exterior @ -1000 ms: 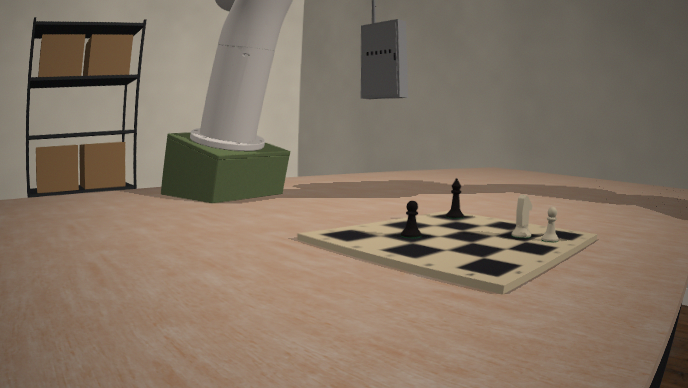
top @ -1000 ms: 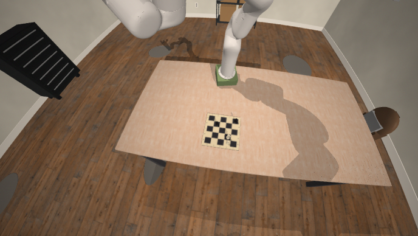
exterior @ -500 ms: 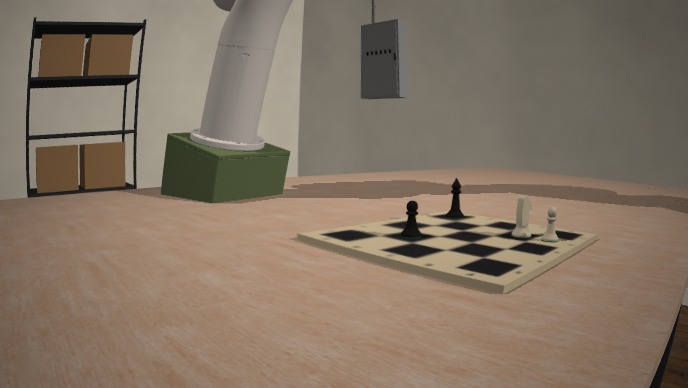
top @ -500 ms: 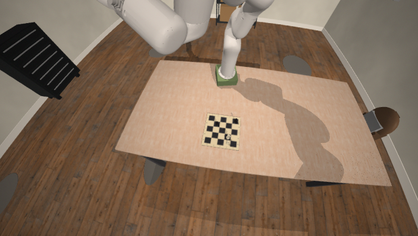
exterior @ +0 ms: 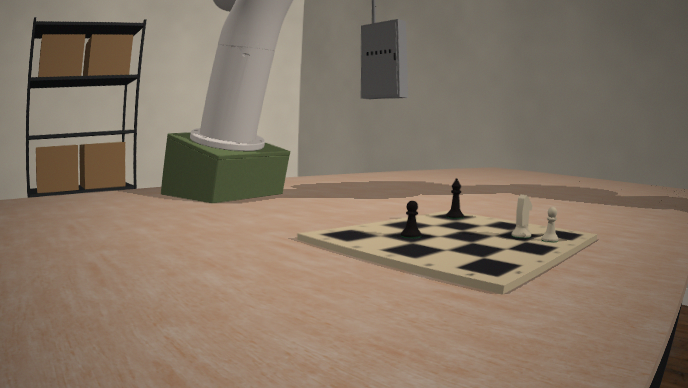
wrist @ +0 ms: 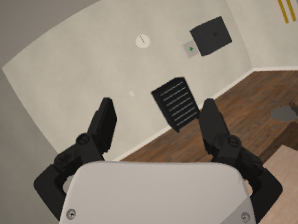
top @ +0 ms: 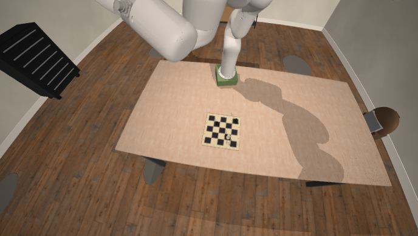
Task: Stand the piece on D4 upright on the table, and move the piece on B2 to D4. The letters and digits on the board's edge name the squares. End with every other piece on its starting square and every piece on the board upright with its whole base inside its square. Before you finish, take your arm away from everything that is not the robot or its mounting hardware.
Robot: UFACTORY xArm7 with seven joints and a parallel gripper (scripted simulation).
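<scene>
Near the centre of the top view, on the pale wooden table [top: 182, 100], lies the small cream and black checkered chessboard [top: 221, 131], and in the exterior view four pieces stand upright on it: a black pawn [exterior: 411, 218] toward the left of the board, a black bishop [exterior: 455, 198] at its far edge, and at the right a white knight [exterior: 522, 216] just beside a white pawn [exterior: 550, 225]. The edge markings are too small for me to read, so I cannot tell which pieces stand on D4 and B2. My white arm [top: 164, 27] rises from its green block base [exterior: 220, 175] at the far edge of the table and fills the upper part of the top view, high above the board. In the wrist view my black gripper [wrist: 160, 125] points at a pale wall and a dark wood floor, its two fingers spread wide apart with nothing between them. A black shelf rack [exterior: 30, 100] with brown boxes stands at the upper left of the exterior view.
</scene>
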